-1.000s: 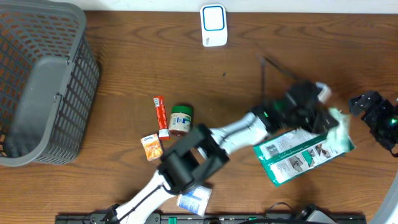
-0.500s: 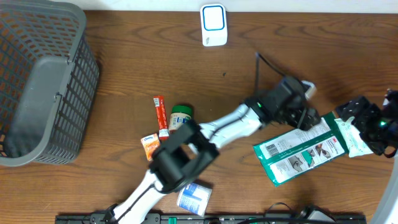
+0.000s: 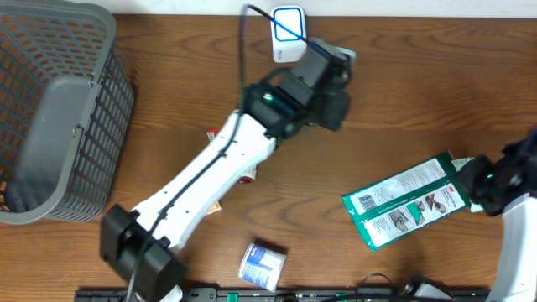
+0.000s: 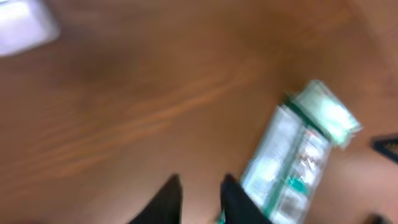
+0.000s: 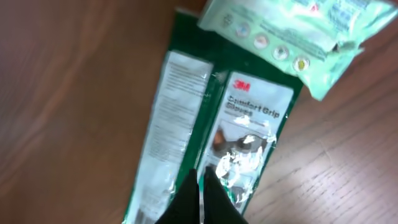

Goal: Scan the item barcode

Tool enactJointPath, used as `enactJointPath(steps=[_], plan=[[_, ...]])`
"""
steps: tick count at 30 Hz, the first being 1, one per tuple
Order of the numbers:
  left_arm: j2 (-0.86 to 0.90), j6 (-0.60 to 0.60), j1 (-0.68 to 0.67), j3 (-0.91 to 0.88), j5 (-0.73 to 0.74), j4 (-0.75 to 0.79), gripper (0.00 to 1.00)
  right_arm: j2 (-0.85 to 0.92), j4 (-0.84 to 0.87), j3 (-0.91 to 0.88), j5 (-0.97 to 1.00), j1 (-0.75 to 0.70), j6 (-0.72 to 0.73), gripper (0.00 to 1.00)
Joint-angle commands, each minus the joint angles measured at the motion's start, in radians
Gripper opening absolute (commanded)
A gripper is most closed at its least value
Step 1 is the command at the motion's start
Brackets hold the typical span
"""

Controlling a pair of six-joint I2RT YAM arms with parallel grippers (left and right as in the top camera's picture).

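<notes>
A green and white 3M glove package (image 3: 407,201) lies flat on the table at the right, also in the left wrist view (image 4: 292,162) and the right wrist view (image 5: 211,118). A pale green packet (image 5: 286,28) lies at its far end. My right gripper (image 3: 485,179) is well above the package's right end. Its fingertips (image 5: 202,177) are shut, over the green middle strip. My left gripper (image 3: 334,102) hangs beside the white and blue scanner (image 3: 288,33), narrowly open and empty (image 4: 200,193). The scanner (image 4: 25,28) is blurred.
A grey mesh basket (image 3: 50,117) fills the far left. A small white and blue box (image 3: 262,267) lies near the front edge. My left arm (image 3: 210,176) crosses the middle of the table and covers most of the small items there.
My left arm has swung from above the package up and left to the scanner, its jaws narrowing. My right gripper has come down to well above the package's right end and shut.
</notes>
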Motion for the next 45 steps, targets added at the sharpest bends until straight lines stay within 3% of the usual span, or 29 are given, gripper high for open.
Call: enactJointPath(steps=[1, 3, 6, 7, 12, 18, 24, 30, 32, 33, 37, 39, 42, 45], plan=[[-0.023, 0.047, 0.060, 0.002, -0.231, -0.062, 0.15, 0.001, 0.088, -0.104, 0.078, 0.005, 0.150, 0.01], [-0.028, 0.047, 0.097, 0.002, -0.238, -0.098, 0.17, 0.006, 0.179, -0.163, 0.127, 0.005, 0.214, 0.01], [-0.028, 0.047, 0.166, 0.002, -0.239, -0.164, 0.38, 0.026, 0.322, -0.231, 0.156, 0.005, 0.262, 0.01], [-0.028, 0.046, 0.190, 0.002, -0.238, -0.182, 0.40, 0.037, 0.354, -0.243, 0.170, 0.005, 0.261, 0.01], [-0.030, 0.038, 0.322, 0.002, -0.237, -0.248, 0.40, 0.121, 0.414, -0.257, 0.336, 0.005, 0.275, 0.01], [-0.030, 0.038, 0.463, 0.002, -0.231, -0.294, 0.50, 0.249, 0.492, -0.257, 0.426, 0.004, 0.275, 0.01], [-0.030, 0.038, 0.554, 0.002, -0.127, -0.309, 0.55, 0.369, 0.656, -0.257, 0.492, 0.003, 0.274, 0.01], [-0.030, 0.039, 0.583, 0.002, -0.121, -0.317, 0.56, 0.403, 0.782, -0.256, 0.484, 0.003, 0.256, 0.01], [-0.030, 0.039, 0.583, 0.002, -0.121, -0.315, 0.56, 0.382, 0.788, -0.244, 0.418, 0.003, 0.185, 0.01], [-0.031, 0.039, 0.583, 0.002, -0.121, -0.314, 0.56, 0.365, 0.780, -0.236, 0.369, 0.003, 0.144, 0.04], [-0.042, 0.039, 0.583, 0.002, -0.121, -0.311, 0.56, 0.239, 0.646, -0.183, 0.198, 0.003, 0.068, 0.36], [-0.059, 0.039, 0.583, 0.002, -0.121, -0.311, 0.56, 0.137, 0.484, -0.137, 0.158, 0.005, 0.068, 0.58], [-0.089, 0.038, 0.583, 0.002, -0.120, -0.312, 0.56, 0.025, 0.315, -0.117, 0.151, 0.005, 0.087, 0.83], [-0.109, 0.039, 0.582, 0.002, -0.059, -0.312, 0.60, -0.039, 0.179, -0.121, 0.151, 0.005, 0.142, 0.91]])
